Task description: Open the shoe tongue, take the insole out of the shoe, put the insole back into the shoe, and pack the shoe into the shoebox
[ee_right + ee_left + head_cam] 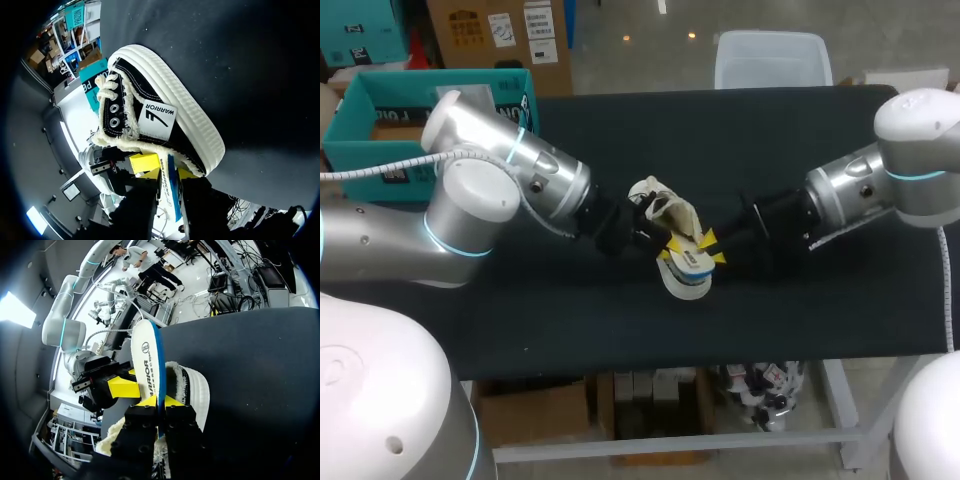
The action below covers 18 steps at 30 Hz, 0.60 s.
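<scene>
The left hand (161, 401) is closed on the insole (147, 360): both yellow tips press the thin blue edge from opposite sides. From these fingers the insole stands on edge and extends straight ahead, white face to one side and blue to the other. The right hand (168, 173) is closing on the same insole. The sheet passes between its two yellow tips, and in the left wrist view one right-hand finger lies flat against the white face. The two hands meet tip to tip from opposite sides, over the middle of the black table (800, 130). The shoe (165, 117) is directly ahead of the right hand, with its fleece-lined opening just beyond the fingertips and its toe pointing away. It is black with a white ribbed sole and white laces. Seen from the left hand, the shoe sits just beside the insole, on its blue side. Whether the insole's gripped end is inside the opening cannot be determined.
</scene>
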Each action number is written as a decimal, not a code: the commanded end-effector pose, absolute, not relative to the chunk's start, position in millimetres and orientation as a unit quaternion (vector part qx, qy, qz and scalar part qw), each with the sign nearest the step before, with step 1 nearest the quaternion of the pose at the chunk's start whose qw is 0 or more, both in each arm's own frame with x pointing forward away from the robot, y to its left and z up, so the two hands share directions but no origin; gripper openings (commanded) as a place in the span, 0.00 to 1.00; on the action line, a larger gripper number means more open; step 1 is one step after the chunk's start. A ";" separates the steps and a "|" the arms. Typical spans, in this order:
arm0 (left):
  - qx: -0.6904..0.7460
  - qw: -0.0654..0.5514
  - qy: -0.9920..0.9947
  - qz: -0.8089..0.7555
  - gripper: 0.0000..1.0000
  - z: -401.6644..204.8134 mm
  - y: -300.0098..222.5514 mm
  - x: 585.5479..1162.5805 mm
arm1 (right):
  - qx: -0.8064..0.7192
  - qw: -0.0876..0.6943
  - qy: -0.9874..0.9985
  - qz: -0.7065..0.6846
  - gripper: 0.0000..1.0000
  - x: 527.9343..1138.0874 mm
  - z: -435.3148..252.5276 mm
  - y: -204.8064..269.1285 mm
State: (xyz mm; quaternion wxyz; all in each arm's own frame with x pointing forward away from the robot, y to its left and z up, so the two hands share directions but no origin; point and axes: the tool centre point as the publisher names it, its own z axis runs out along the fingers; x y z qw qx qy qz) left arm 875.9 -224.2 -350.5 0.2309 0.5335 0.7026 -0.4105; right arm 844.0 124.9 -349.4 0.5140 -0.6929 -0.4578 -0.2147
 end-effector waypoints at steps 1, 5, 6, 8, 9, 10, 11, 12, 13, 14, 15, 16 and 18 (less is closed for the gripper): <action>0.533 0.232 0.702 -0.411 0.00 -352.4 -226.0 875.2 | -0.683 0.523 -0.461 -0.217 0.00 847.8 -350.2 123.8; 0.541 0.230 0.696 -0.412 0.36 -346.0 -225.3 869.9 | -0.682 0.522 -0.463 -0.219 0.00 847.8 -348.7 124.7; 0.542 0.231 0.694 -0.413 0.42 -343.2 -224.7 867.8 | -0.682 0.520 -0.465 -0.219 0.00 847.8 -348.2 125.2; 0.547 0.233 0.691 -0.412 0.38 -338.7 -224.4 863.8 | -0.682 0.518 -0.467 -0.218 0.00 847.6 -347.2 126.3; 0.549 0.233 0.689 -0.412 0.37 -336.8 -224.6 861.7 | -0.683 0.516 -0.468 -0.218 0.00 847.7 -346.8 126.5; 0.552 0.233 0.687 -0.412 0.35 -335.4 -224.9 859.9 | -0.683 0.516 -0.468 -0.218 0.00 847.9 -346.6 126.8; 0.554 0.233 0.684 -0.412 0.27 -334.1 -225.3 858.2 | -0.684 0.515 -0.469 -0.218 0.00 848.2 -346.3 127.1; 0.555 0.232 0.683 -0.415 0.22 -333.7 -225.5 857.4 | -0.684 0.515 -0.469 -0.218 0.00 848.4 -346.3 127.2; 0.556 0.231 0.681 -0.416 0.00 -333.3 -225.7 856.3 | -0.685 0.513 -0.470 -0.217 0.00 849.0 -346.3 127.7; 0.557 0.232 0.681 -0.416 0.00 -333.3 -225.9 855.9 | -0.685 0.513 -0.470 -0.217 0.00 849.3 -346.4 128.2; 0.557 0.231 0.680 -0.417 0.00 -333.4 -226.0 855.9 | -0.685 0.512 -0.471 -0.216 0.00 849.6 -346.3 128.5; 0.558 0.230 0.679 -0.417 0.00 -334.0 -226.3 855.7 | -0.687 0.509 -0.471 -0.214 0.00 850.2 -346.3 128.7; 0.559 0.230 0.680 -0.416 0.00 -335.4 -226.7 856.6 | -0.688 0.509 -0.471 -0.214 0.00 850.9 -346.5 128.8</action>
